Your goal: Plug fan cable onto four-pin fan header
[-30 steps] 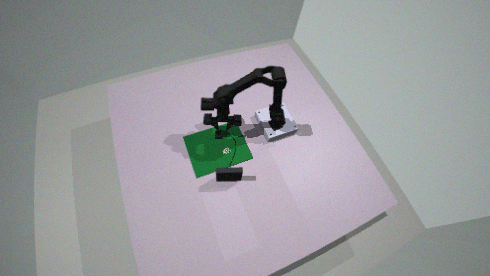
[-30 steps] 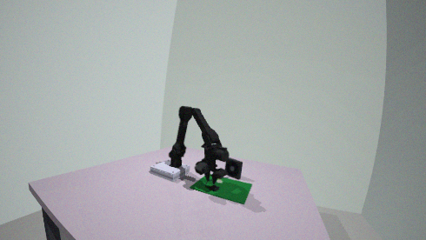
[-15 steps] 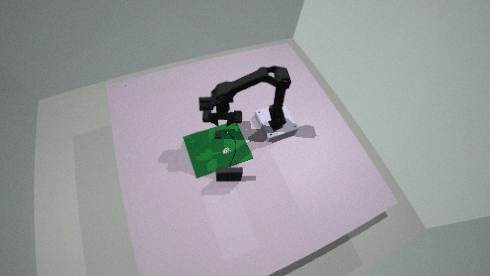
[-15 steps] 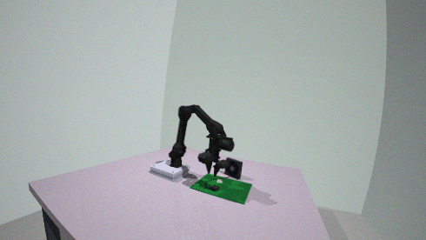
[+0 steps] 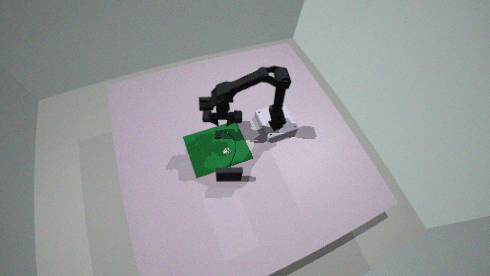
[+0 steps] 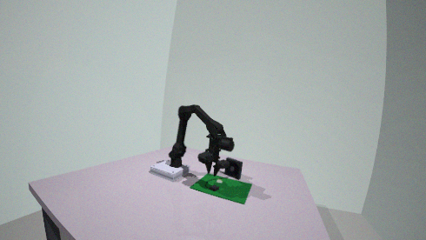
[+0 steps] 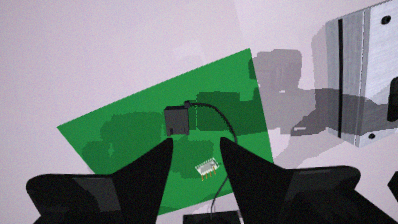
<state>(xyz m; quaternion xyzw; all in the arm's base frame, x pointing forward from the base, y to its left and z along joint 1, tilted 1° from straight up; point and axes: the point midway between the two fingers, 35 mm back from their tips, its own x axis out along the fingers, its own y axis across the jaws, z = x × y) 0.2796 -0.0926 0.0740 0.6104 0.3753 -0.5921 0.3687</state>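
Observation:
The black plug (image 5: 218,134) (image 6: 215,188) (image 7: 176,120) lies on the green board (image 5: 202,167) (image 6: 236,197) (image 7: 150,102), apart from the header. Its thin black cable (image 7: 220,114) curves across the board to the black fan (image 5: 229,175) (image 6: 234,168) (image 7: 212,218). The white header (image 5: 226,151) (image 6: 219,181) (image 7: 207,167) with gold pins stands uncovered on the board. My gripper (image 5: 223,124) (image 6: 212,175) (image 7: 196,142) is partly open and empty, above the board. In the wrist view the plug shows just beyond the left fingertip, not between the fingers.
The arm's pale base (image 5: 287,131) (image 6: 165,170) (image 7: 350,75) stands beside the board on the pink table (image 5: 175,225) (image 6: 130,204) (image 7: 75,50). The fan stands upright near the board's lower edge in the top view. Shadows of the arm fall over the board.

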